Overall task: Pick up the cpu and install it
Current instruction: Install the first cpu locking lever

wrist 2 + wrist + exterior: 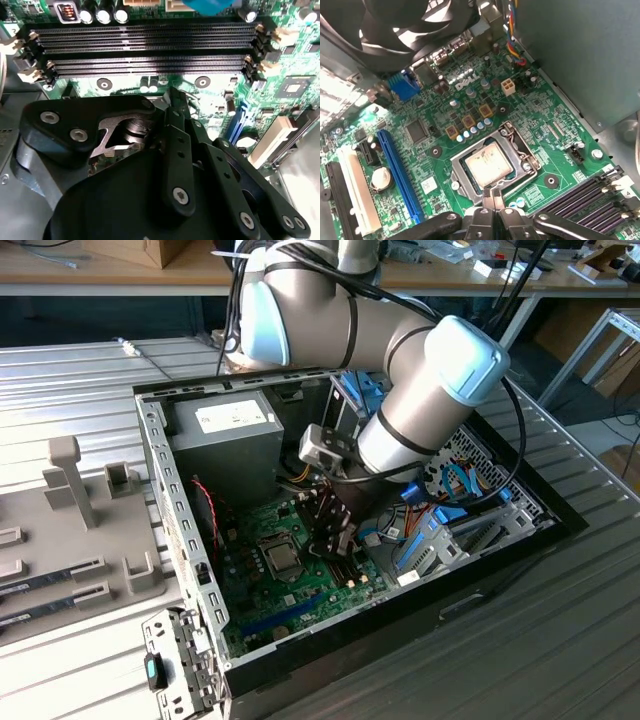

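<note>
case (180, 530): open black tower lying on its side on a ribbed metal bench, its steel drive cage at the exterior view's right
arm (420, 390): grey with pale blue caps, reaching down into the case from the far side, wrist low over the board
PSU (225, 440): grey box in the case's far corner, well apart from the socket
board (545, 120): green, covering the case floor, with a blue slot (400, 175) and a white slot lying side by side, away from the socket
fan (410, 25): black, hanging over the board's far edge in the first wrist view, not over the socket
RAM slots (145, 50): four long black empty rows, running crosswise just beyond the fingertips in the second wrist view
socket frame (470, 150): silver, lying flat around the chip
cpu (489, 164): square, dull silver top, seated flat in the socket inside the frame, no long axis to speak of
gripper (491, 194): black fingertips drawn together or nearly so, holding nothing, at the frame's near edge
relation: cpu lies just ahead of the fingertips and below them, close but apart; in the exterior view the gripper (335, 525) hangs just to the right of the socket
obstacles: the frame around the chip, a row of small capacitors beside it and the RAM slots close by
</note>
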Motion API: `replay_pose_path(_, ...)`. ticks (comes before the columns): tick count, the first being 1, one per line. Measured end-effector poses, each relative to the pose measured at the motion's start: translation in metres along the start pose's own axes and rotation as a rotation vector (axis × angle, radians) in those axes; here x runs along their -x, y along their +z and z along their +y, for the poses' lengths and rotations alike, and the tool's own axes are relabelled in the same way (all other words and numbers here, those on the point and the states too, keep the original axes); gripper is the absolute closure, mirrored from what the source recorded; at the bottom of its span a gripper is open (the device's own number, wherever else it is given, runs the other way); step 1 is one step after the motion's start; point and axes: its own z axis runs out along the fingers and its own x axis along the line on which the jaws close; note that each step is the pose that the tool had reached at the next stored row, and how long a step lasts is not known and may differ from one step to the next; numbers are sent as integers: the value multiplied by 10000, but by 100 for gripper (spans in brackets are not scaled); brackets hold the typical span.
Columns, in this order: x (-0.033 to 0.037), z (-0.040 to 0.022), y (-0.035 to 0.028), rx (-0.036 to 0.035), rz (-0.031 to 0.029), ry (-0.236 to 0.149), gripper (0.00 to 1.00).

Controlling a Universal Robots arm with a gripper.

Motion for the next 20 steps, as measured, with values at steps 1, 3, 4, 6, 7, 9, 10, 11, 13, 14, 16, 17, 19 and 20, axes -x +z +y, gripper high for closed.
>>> replay_pose_path(1, 4, -8, 7, -7, 15, -38, 89)
replay_pose_path(3, 6, -10, 8, -14, 24, -78, 89)
replay_pose_path(4, 7, -12, 8, -17, 27, -96, 89)
replay_pose_path(6, 10, -16, 7, -26, 39, -139, 89)
replay_pose_path(7, 10, -17, 7, -28, 43, -151, 89)
replay_pose_path(9, 13, -22, 5, -36, 52, -189, 89)
replay_pose_path(10, 16, -26, 4, -41, 59, -210, 89)
replay_pose_path(11, 18, -29, 3, -49, 68, -248, 89)
replay_pose_path(13, 19, -31, 2, -65, 91, -326, 89)
replay_pose_path(14, 18, -32, 2, -68, 97, -341, 89)
replay_pose_path(16, 21, -35, 5, -70, 102, -358, 89)
replay_pose_path(17, 25, -41, 4, -73, 101, -373, 89)
replay_pose_path(19, 29, -48, 2, -77, 111, -398, 89)
replay_pose_path(20, 29, -49, 3, -80, 115, -413, 89)
